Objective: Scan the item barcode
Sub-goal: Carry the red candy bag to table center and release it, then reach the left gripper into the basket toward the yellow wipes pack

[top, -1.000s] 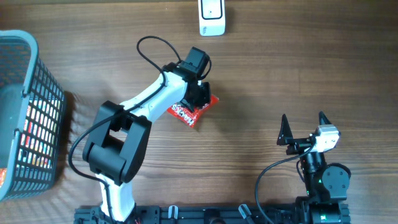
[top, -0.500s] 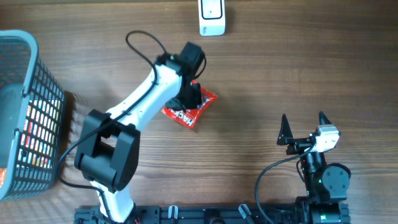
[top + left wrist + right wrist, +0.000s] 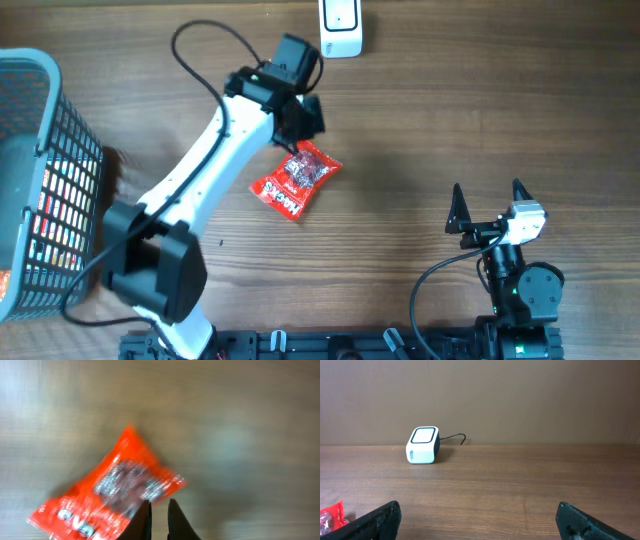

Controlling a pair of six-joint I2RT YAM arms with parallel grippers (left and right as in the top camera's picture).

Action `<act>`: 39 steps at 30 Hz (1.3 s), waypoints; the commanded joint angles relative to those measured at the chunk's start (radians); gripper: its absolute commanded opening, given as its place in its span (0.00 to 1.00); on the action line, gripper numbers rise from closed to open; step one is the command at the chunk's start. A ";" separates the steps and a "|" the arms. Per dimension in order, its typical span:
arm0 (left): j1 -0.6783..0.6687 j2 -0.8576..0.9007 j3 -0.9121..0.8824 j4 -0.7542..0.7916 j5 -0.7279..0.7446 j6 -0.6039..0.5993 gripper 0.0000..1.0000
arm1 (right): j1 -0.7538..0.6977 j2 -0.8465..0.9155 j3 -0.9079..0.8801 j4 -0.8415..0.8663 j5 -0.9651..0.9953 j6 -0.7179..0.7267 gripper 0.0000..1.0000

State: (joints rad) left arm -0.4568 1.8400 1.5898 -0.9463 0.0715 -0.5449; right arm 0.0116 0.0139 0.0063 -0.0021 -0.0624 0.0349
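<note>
- Overhead, change first: since a second ago the left arm has stretched out and swung its wrist up the surface toward the white scanner. The red snack packet has turned a little and hangs slightly lower left than it did. The right arm has not moved.
- Overhead, now: the packet is held up off the surface, below the scanner and well apart from it. The left fingers hold the packet's upper end, between packet and scanner.
- Overhead: the right fingers stand spread wide at lower right, holding nothing, far from the packet.
- Overhead: a dark mesh basket fills the left edge.
- Left wrist: frame is motion-blurred. The left fingers are drawn together with only a thin slit between them. The packet is held up above the wood, its long side slanting from lower left to upper right. The fingertips overlap its lower right edge in the picture, with a pinch on that edge.
- Right wrist: the right fingers sit at the two bottom corners, fully apart, with bare wood between them.
- Right wrist: the scanner stands upright at the far side, with a thin cable trailing behind it.
- Right wrist: a red corner of the packet shows at the lower left edge.
</note>
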 commanded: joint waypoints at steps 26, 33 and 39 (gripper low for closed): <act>0.687 -0.381 0.436 -0.066 -0.151 0.168 1.00 | 0.002 -0.005 -0.001 0.003 0.010 -0.008 1.00; 1.256 -0.240 0.332 -0.096 0.029 0.115 1.00 | 0.002 -0.005 -0.001 0.003 0.010 -0.008 1.00; 1.352 0.051 0.308 -0.206 -0.009 0.177 1.00 | 0.002 -0.005 -0.001 0.003 0.010 -0.008 1.00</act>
State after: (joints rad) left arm 0.8604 1.8042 1.8996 -1.1316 0.0612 -0.4137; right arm 0.0116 0.0135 0.0063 -0.0021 -0.0616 0.0353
